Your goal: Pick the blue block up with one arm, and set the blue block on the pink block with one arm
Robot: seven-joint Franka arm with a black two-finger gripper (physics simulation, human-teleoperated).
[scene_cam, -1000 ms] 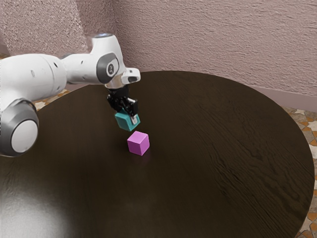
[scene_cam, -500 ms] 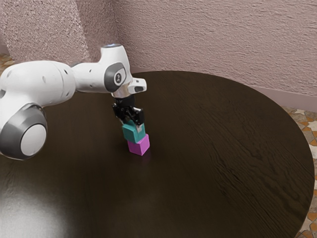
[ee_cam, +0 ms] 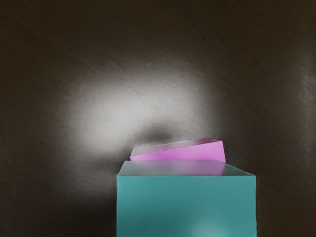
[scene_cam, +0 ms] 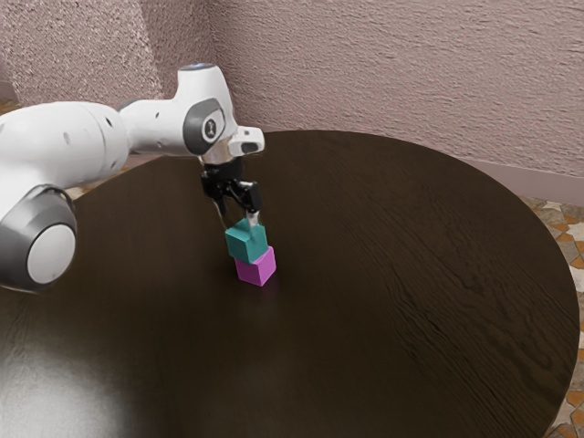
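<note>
The blue-green block (scene_cam: 246, 241) rests on top of the pink block (scene_cam: 256, 267) near the middle of the dark round table (scene_cam: 411, 274). My gripper (scene_cam: 240, 217) hangs just above the stacked pair, open, with its fingertips at the blue block's upper edge and not clamping it. In the wrist view the blue block (ee_cam: 186, 201) is large and close under my hand, and a strip of the pink block (ee_cam: 183, 151) shows beyond it.
A rough pink wall (scene_cam: 411, 73) runs behind the table. The tabletop curves away to its rim (scene_cam: 566, 301) at the exterior view's right, with patterned floor past it. A bright glare patch lies at the near left.
My gripper carried the blue block down onto the pink block, then let go and rose slightly. The blue block stays on the pink one.
</note>
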